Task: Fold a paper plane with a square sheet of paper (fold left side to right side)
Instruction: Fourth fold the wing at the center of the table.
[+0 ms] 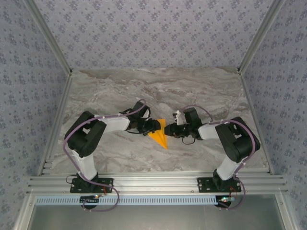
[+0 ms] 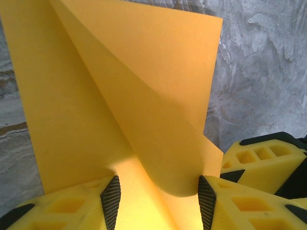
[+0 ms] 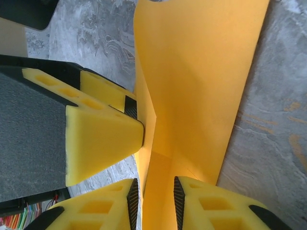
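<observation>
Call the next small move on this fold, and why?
Probably close the right hand onto the paper, to crease it. The paper is folded over but bulges uncreased between the left hand's open pads, while the right hand straddles the paper's opposite edge.

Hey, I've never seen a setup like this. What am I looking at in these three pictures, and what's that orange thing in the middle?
Two robot arms are bolted to a marble-patterned table. The overhead picture looks down from behind them; the other two come from cameras on each wrist. The left gripper and right gripper meet at a partly folded orange sheet of paper. Each has paper between its yellow fingers; whether they pinch it firmly is unclear.
</observation>
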Tool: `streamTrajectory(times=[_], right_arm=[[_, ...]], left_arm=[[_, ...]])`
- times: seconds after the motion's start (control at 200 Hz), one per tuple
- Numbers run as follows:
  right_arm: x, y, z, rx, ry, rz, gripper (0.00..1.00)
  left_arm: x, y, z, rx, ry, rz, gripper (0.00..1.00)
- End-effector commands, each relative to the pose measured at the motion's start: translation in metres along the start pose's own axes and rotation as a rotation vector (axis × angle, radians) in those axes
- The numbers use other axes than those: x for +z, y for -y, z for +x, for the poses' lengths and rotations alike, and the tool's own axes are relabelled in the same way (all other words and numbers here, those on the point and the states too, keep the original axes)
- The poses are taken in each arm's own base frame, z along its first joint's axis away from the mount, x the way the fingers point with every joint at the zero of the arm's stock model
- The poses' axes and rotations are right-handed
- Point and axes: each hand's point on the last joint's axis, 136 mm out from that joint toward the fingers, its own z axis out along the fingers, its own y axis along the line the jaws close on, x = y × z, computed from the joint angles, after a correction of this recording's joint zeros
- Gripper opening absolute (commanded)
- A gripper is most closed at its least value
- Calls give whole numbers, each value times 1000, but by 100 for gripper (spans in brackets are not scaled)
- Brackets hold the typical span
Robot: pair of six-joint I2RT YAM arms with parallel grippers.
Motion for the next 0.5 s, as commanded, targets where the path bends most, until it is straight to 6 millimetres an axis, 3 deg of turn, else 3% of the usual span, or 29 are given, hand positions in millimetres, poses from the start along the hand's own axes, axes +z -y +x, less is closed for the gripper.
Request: streamTrajectory(times=[0.0,0.315,0.495], right_arm=[[3,-9,-5,-12,-6,-38,26],[3,0,-3,-10,-13,10,5],[2,10,0,-9,-25,70,3]], left_arm=[[2,-2,4,11,-7,-13,49],[2,-1,4,13,-8,-14,49],[1,-2,5,13,-11,-14,50]])
